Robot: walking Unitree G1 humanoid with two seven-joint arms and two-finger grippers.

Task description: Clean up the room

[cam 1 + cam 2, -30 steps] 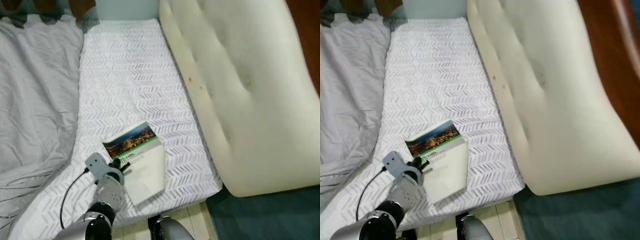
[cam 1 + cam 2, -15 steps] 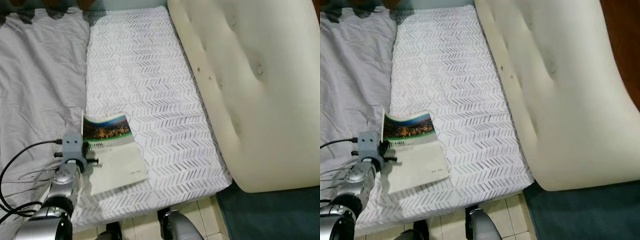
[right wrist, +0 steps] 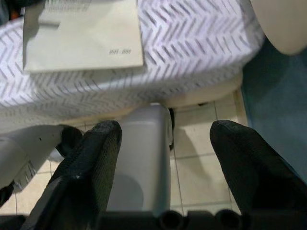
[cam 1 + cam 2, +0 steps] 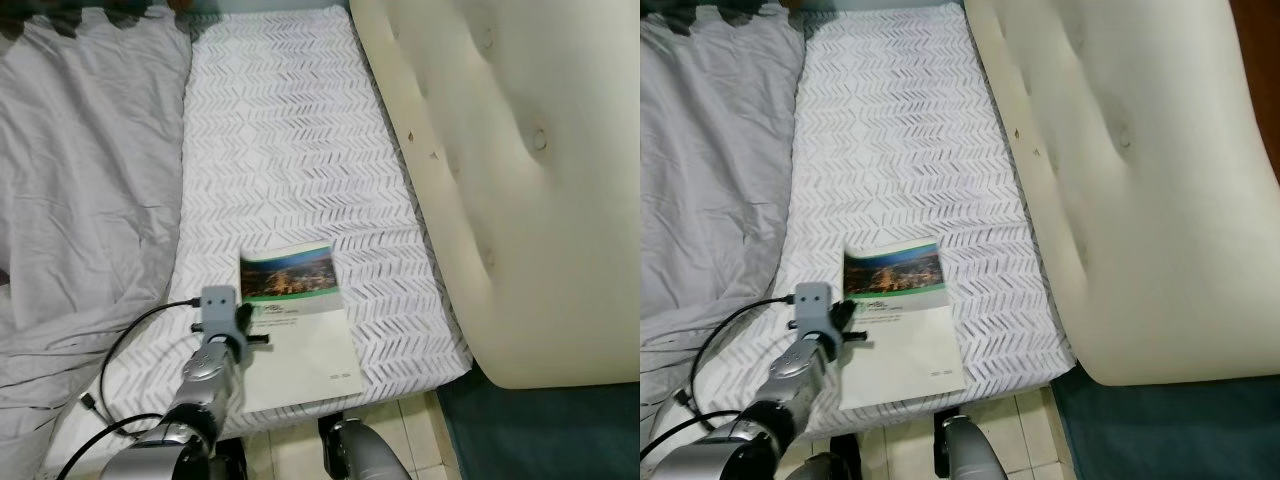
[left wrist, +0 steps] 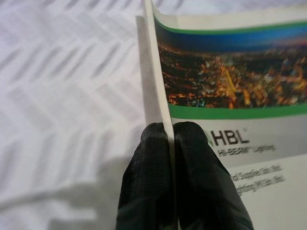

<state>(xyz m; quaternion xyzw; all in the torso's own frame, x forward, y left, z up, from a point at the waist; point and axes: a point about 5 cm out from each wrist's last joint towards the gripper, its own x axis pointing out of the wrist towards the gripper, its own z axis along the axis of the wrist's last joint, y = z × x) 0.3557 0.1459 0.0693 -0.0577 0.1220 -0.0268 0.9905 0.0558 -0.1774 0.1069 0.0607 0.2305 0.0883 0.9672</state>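
- Booklet (image 4: 297, 325) lies flat on the mattress (image 4: 290, 150) near its front edge, by the cream headboard (image 4: 500, 180).
- Grey sheet (image 4: 85, 190) bunched just left of it.
- Left gripper (image 5: 171, 143) pinched tight on the booklet's left edge.
- Right gripper (image 3: 165, 148) hangs over the tiled floor (image 3: 201, 158), fingers (image 3: 98, 153) spread apart.

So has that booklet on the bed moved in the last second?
Yes. The booklet, pinched by the left gripper, slid from the grey blanket edge back toward the cream headboard.
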